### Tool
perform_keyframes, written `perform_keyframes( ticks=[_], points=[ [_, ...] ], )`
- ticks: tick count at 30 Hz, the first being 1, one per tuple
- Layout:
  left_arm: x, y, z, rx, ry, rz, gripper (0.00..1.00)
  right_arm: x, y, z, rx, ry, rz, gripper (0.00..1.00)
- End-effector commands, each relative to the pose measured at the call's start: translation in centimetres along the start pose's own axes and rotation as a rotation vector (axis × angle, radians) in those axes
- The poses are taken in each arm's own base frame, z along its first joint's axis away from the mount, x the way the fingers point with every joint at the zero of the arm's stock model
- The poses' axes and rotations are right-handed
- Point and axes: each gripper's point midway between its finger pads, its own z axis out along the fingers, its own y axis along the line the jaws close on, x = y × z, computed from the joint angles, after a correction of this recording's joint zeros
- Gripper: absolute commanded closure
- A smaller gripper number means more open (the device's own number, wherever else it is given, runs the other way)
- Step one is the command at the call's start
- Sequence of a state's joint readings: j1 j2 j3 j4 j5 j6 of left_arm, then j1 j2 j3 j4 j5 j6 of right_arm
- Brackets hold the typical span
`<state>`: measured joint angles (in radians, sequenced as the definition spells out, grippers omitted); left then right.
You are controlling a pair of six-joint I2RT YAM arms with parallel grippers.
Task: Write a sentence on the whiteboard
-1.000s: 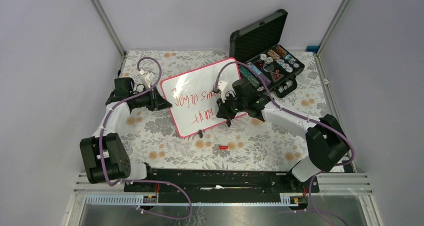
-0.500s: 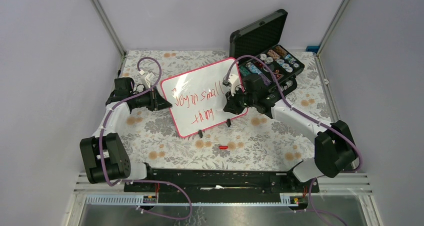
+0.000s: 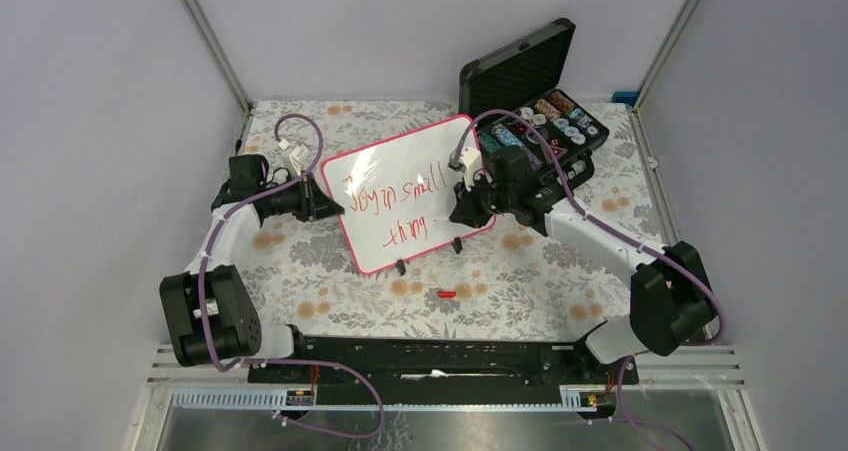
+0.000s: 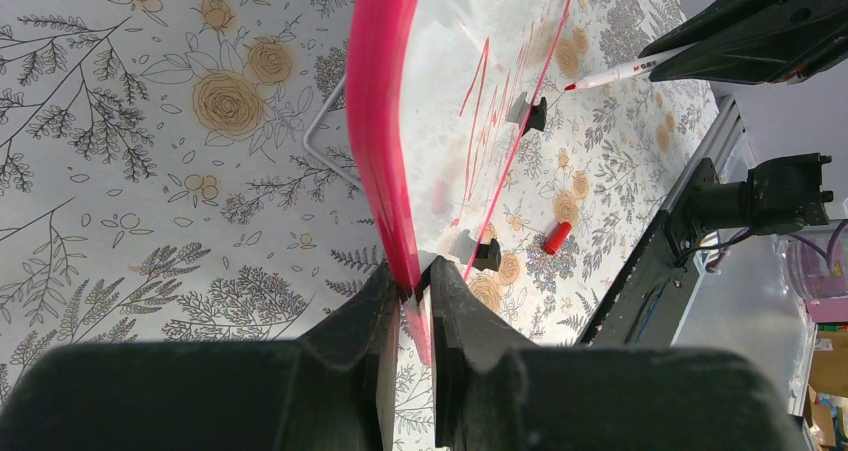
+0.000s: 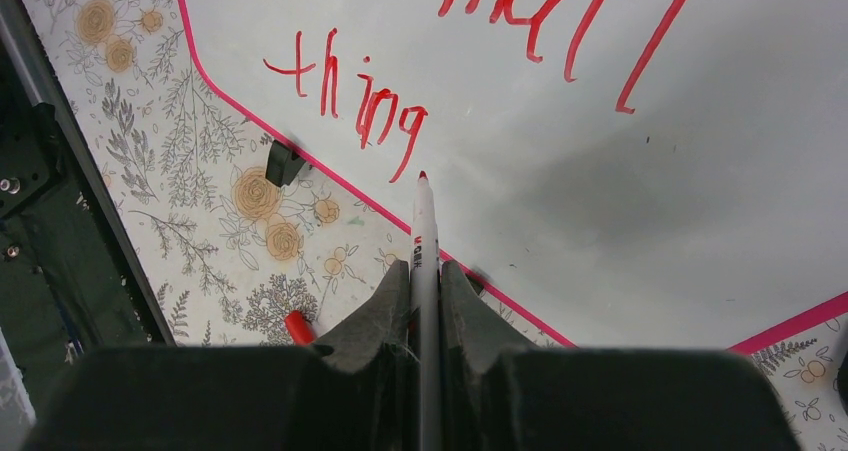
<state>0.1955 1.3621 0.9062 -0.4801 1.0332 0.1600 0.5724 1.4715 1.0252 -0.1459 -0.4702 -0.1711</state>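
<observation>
Whiteboard (image 3: 405, 196) stands tilted mid-table, red sentence (image 3: 392, 203) reads "Joy in small / thing"; both grippers are pinching.

Glossy white board with a pink-red rim and rounded corners, on two black clip feet (image 3: 400, 267) on the floral cloth (image 3: 330, 271), just in front-left of the open black case (image 3: 535, 111). Left gripper (image 4: 413, 283) is pressed onto the board's left rim. Right gripper (image 5: 425, 271) is clamped on a red marker (image 5: 424, 221), tip just past the "g" of "thing"; contact with the board unclear. A red cap (image 3: 446, 294) lies on the cloth near the board. Versus a second ago, the right arm sits further right and "small" is no longer covered; left arm unchanged.
</observation>
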Motion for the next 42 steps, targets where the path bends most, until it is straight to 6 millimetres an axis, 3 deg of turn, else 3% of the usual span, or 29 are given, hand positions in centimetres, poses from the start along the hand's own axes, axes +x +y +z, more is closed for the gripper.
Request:
perform_keyframes(
  ticks=[1, 26, 42],
  points=[
    [-1.4, 0.2, -0.5, -0.034, -0.030, 0.106, 1.00, -1.5, 0.0, -0.4, -0.006, -0.044, -0.016, 1.00],
    [-1.2, 0.5, -0.3, -0.036, -0.024, 0.097, 1.00, -2.6, -2.1, 1.7, 0.051, -0.060, -0.001, 1.00],
    [-1.1, 0.6, -0.3, -0.038, -0.020, 0.095, 1.00, -1.4, -0.9, 2.8, 0.016, -0.026, -0.021, 1.00]
  ],
)
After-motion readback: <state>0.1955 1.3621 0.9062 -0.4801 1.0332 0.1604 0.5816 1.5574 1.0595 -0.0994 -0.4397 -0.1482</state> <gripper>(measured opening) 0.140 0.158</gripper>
